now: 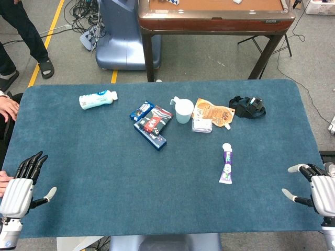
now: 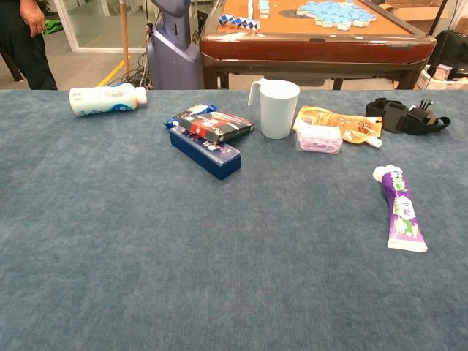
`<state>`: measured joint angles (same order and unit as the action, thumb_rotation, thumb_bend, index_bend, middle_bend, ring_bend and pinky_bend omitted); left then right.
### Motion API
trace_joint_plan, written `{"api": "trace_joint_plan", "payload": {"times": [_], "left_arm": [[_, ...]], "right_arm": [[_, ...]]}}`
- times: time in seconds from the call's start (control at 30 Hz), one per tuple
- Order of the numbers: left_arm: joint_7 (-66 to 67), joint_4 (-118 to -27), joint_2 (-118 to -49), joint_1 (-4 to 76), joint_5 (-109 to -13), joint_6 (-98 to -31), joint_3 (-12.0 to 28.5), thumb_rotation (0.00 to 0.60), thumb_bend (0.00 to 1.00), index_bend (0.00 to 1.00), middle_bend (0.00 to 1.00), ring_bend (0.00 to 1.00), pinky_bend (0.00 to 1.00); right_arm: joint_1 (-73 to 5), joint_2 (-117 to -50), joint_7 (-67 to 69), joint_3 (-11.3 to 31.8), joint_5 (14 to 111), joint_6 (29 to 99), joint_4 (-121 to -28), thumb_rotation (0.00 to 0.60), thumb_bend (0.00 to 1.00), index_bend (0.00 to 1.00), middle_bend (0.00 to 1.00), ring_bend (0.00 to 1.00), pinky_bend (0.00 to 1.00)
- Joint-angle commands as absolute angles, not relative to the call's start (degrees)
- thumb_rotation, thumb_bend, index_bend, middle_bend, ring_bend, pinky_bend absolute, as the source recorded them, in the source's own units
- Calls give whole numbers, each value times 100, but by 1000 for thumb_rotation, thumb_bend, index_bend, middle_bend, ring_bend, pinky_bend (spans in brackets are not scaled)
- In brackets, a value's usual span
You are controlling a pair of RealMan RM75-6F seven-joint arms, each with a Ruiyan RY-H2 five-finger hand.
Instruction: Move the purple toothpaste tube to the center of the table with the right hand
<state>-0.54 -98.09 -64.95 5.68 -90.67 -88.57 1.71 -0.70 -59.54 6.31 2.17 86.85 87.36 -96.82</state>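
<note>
Blue table [image 1: 157,198] holds purple toothpaste tube [image 1: 226,164], untouched.

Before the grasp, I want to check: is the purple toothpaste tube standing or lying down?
Lying down: the purple toothpaste tube rests flat on the table, white cap pointing away.

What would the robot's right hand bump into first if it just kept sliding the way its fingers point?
Probably nothing soon. The right hand points leftward across bare blue table; the purple toothpaste tube lies slightly farther up, so it may just miss, though depth is uncertain.
</note>
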Motion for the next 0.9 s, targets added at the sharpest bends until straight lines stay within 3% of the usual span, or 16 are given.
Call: {"api": "trace_joint_plan", "payload": {"times": [0.03,0.33,0.6,0.9], "left_arm": [[-53,-9809,-6494,562,-9055,-8854,169,600,241,0,0,0,36],[-100,-9788,-6466,542,-9061,-8852,156,600,241,0,0,0,36],[-165,-9730,-6490,535,-9068,-8809,121,600,241,0,0,0,36],[-224,-9662,-6506,525,-9061,-8766,91,600,241,0,0,0,36]], "right_arm": [[-78,-5938,628,215,8693,8715,-9688,600,123,410,399,287,346],[-301,-5718,595,164,8651,8191,-9849,600,124,397,399,287,346],[-1173,-5249,393,299,8173,6603,-10287,600,124,259,358,240,346],[-2209,-5452,-146,525,7033,4920,-10182,600,112,215,318,190,346]]}}
